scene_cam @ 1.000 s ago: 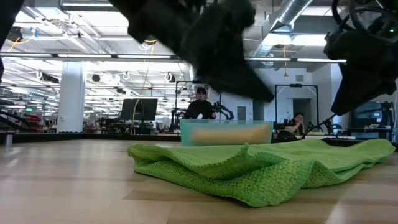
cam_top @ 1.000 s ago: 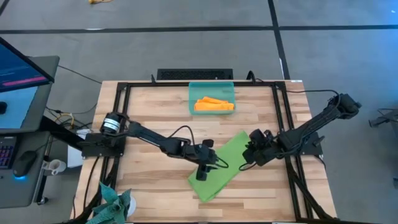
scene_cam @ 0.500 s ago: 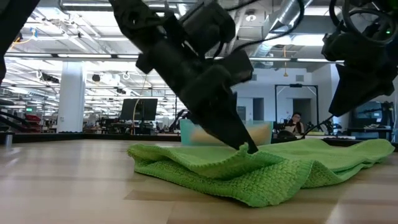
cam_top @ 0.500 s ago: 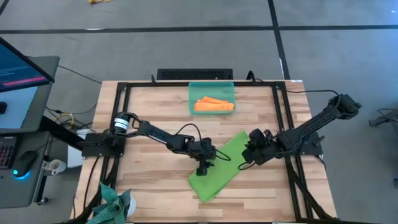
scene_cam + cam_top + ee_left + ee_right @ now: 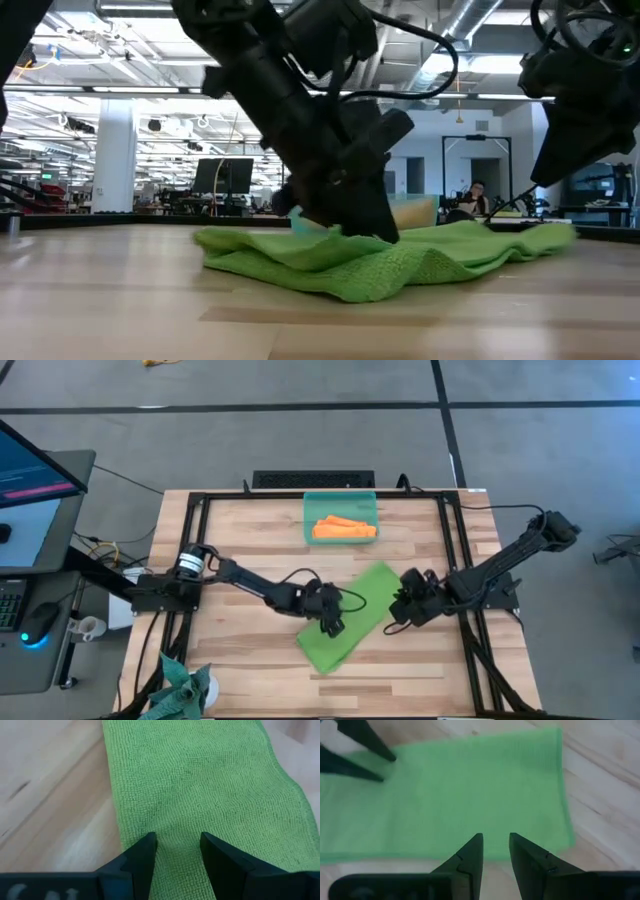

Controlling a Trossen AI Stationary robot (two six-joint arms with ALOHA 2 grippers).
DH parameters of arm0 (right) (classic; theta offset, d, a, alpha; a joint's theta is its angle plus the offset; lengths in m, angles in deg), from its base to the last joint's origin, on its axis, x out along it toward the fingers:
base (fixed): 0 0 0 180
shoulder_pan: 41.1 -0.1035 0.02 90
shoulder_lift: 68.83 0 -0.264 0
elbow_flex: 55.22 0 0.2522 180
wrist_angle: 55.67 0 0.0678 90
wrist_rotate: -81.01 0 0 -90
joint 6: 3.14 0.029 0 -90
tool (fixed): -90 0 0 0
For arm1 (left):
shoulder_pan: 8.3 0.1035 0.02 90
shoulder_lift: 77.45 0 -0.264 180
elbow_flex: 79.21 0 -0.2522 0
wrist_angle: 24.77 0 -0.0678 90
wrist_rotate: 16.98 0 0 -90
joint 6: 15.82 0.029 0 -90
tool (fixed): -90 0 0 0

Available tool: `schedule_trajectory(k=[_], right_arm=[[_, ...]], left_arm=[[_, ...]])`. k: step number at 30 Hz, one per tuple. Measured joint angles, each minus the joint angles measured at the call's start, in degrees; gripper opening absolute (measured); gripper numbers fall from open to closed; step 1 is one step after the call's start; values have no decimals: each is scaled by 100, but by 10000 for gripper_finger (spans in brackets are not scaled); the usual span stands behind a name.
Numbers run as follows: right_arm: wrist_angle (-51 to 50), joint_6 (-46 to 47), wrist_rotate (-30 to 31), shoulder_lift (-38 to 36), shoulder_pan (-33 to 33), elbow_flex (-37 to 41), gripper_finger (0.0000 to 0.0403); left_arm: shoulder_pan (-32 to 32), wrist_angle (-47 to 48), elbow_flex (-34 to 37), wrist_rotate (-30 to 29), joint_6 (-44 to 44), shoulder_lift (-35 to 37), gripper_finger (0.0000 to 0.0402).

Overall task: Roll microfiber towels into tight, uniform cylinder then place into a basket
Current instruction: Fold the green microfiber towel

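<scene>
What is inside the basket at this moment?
The basket holds rolled orange towels, lying side by side on its floor. Nothing else shows inside, though whatever might lie under the towels is covered. The green towel is on the table, outside it.

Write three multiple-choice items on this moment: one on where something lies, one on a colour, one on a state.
1. Where are the orange towels?
A. In the basket
B. Under the left hand
C. On the floor

2. What colour is the towel lying on the table?
A. Orange
B. Lime green
C. White

3. How does that towel lie?
A. Rolled into a cylinder
B. Spread out flat, unrolled
C. Hanging off the table edge

Answers: 1 A, the high view shows orange cloth inside the teal bin. 2 B, every view shows it green. 3 B, it lies as a flat strip between the left hand and the right hand.
</scene>
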Motion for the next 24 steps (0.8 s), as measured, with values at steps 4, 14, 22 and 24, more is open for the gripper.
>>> schedule_trajectory(k=[4, 14, 22, 24], right_arm=[[7, -2, -20, 0, -157, 0, 118], [-9, -4, -18, 0, -182, 0, 118], [9, 0, 1, 0, -182, 0, 118], [18, 0, 12, 0, -182, 0, 118]], left_arm=[[-286, 277, 7, -435, -657, -2, 155], [-817, 483, 74, -646, -385, 572, 155], [-586, -184, 50, -1532, 1732, 766, 155], [-360, -380, 38, -1230, 2252, 685, 155]])
